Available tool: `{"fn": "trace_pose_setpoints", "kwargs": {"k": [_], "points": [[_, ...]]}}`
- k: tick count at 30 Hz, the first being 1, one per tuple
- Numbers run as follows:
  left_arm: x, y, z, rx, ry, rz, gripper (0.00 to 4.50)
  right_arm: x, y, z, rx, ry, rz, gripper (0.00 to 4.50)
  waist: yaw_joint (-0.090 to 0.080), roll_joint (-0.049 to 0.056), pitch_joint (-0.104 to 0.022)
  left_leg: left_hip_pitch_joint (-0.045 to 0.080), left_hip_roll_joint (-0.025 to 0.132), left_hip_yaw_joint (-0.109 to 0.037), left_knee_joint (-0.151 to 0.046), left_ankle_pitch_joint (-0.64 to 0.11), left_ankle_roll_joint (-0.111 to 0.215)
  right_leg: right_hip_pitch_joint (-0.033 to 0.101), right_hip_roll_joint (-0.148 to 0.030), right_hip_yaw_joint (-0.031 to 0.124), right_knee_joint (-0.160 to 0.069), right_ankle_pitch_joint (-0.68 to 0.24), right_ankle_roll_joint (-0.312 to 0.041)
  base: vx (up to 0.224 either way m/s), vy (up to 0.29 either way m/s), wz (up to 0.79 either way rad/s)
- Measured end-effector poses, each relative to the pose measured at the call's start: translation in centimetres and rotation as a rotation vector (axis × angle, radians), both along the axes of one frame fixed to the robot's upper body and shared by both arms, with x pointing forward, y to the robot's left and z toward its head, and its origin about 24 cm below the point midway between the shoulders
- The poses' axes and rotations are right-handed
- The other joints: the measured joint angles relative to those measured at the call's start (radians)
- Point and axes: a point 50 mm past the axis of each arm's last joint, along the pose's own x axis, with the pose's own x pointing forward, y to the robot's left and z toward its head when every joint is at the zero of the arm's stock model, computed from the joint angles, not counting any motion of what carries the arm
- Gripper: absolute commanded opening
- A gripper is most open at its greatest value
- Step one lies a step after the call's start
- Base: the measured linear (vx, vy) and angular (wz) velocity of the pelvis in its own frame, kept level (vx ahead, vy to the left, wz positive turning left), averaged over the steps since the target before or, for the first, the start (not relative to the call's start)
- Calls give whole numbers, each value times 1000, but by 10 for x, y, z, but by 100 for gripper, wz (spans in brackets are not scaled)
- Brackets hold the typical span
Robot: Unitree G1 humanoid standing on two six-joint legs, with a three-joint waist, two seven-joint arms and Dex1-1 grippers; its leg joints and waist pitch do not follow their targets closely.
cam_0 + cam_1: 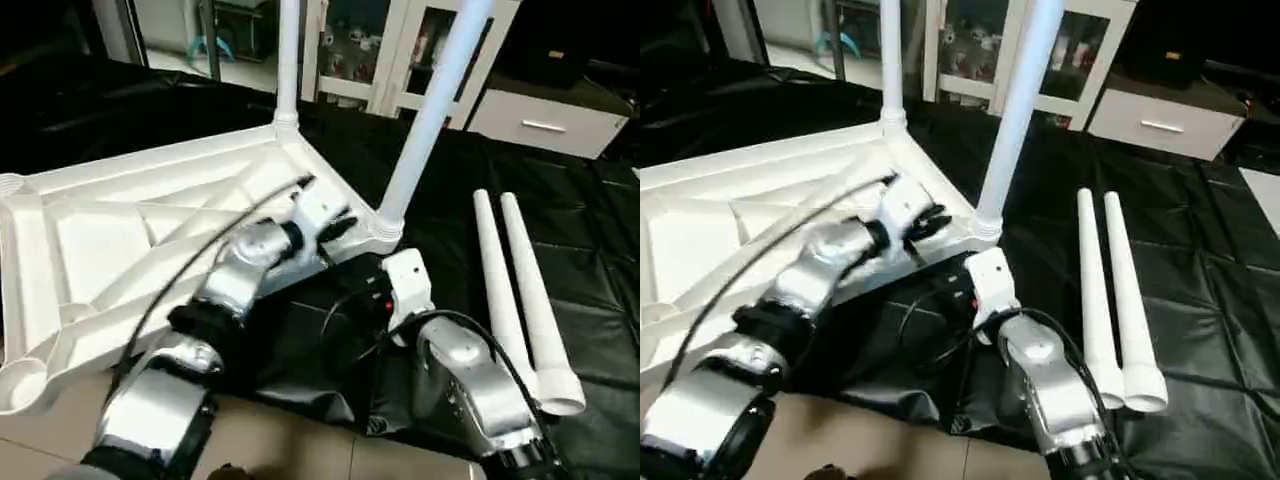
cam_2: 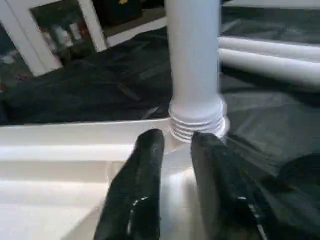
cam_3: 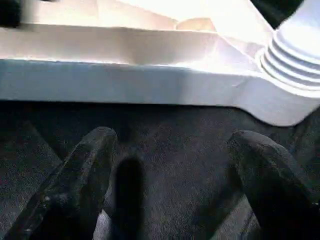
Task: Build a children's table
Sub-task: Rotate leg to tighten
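Observation:
The white tabletop (image 1: 110, 250) lies upside down on the black cloth, ribbed underside up. One white leg (image 1: 288, 60) stands in its far corner socket. A second leg (image 1: 432, 110) stands in the near right corner socket (image 1: 383, 228). Two loose legs (image 1: 505, 290) lie side by side on the cloth to the right. My left gripper (image 2: 175, 140) moves over the tabletop's rim just short of the second leg's threaded base (image 2: 196, 120), its fingers slightly apart with nothing between them. My right gripper (image 3: 170, 140) hovers open over the cloth, just in front of the tabletop's edge (image 3: 125, 80).
The black cloth (image 1: 590, 220) covers the worktable, and a tiled floor strip (image 1: 290, 440) shows at the near edge. White cabinets (image 1: 400, 60) and a drawer unit (image 1: 545, 120) stand behind the table. A black cable (image 1: 200, 250) runs along my left forearm.

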Motion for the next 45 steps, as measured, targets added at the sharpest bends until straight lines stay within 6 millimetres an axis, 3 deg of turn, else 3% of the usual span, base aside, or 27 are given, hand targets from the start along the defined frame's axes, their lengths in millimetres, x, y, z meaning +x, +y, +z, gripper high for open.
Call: {"fn": "trace_pose_setpoints", "kwargs": {"k": [6, 7, 9, 12, 16, 21, 28, 34, 38, 41, 45], "points": [[-17, 67, 12, 105, 90, 28, 165, 0, 0, 7, 2, -27, 17, 388, -24, -2, 1, 1, 1, 0, 0, 1, -3, -2, 1, 0, 4, 0, 0, 0, 0, 0], [-17, 99, 22, 198, 91, 125, 189, 0, -1, 7, 2, -25, 20, 388, -32, -3, 2, 1, 1, -1, 0, 2, -4, -1, 2, 0, 4, 0, -1, 0, 0, 0], [-17, 141, 39, 302, 74, 284, 197, -1, -4, 6, -7, -19, 16, 388, -40, -3, 2, 1, 1, -2, 0, 3, -5, -1, 3, 0, 3, 0, -1, 0, 0, 0], [-20, 166, 49, 401, 65, 410, 216, 0, -4, 7, -4, -21, 15, 388, -33, -4, 2, 1, 0, -2, 0, 2, -4, 1, 1, 0, 2, 0, -1, 0, 0, 0], [-34, 189, 48, 572, 143, 510, 242, -1, -2, 7, -5, -19, 37, 388, -35, -10, 2, 1, 1, -2, 0, 2, -4, 0, 2, 0, 2, 0, -1, 0, 0, 0], [-42, 191, 39, 660, 220, 533, 286, -1, -2, 7, -8, -18, 46, 388, -29, -12, 1, 2, 1, -1, 0, 3, -6, 1, 2, 0, 4, 1, -1, 0, 0, 0], [-42, 198, 30, 767, 218, 613, 352, -1, -3, 6, -10, -18, 46, 388, -34, -12, 1, 3, 1, -3, 2, 4, -7, 1, 2, 0, 8, 1, -2, 0, 0, 0], [-40, 209, 41, 708, 193, 699, 397, -1, -4, 5, -12, -14, 44, 388, -37, -12, 1, 3, 1, -4, 6, 4, -7, 1, 3, 0, 12, 1, -2, 0, 0, 0], [-44, 205, 41, 623, 249, 642, 417, -2, -4, 5, -12, -12, 46, 388, -39, -12, 1, 4, 1, -4, 7, 4, -7, 1, 2, 1, 12, 2, -3, 0, 0, 0], [-47, 207, 36, 631, 259, 662, 447, -2, -4, 5, -13, -12, 45, 388, -38, -13, 1, 3, 1, -4, 7, 4, -7, 0, 2, 0, 13, 2, -3, 0, 0, 0], [-46, 223, 40, 721, 208, 758, 450, -2, -4, 5, -14, -13, 46, 388, -41, -14, 0, 3, 1, -4, 7, 4, -7, 1, 3, 0, 13, 2, -3, 0, 0, 0]]}}
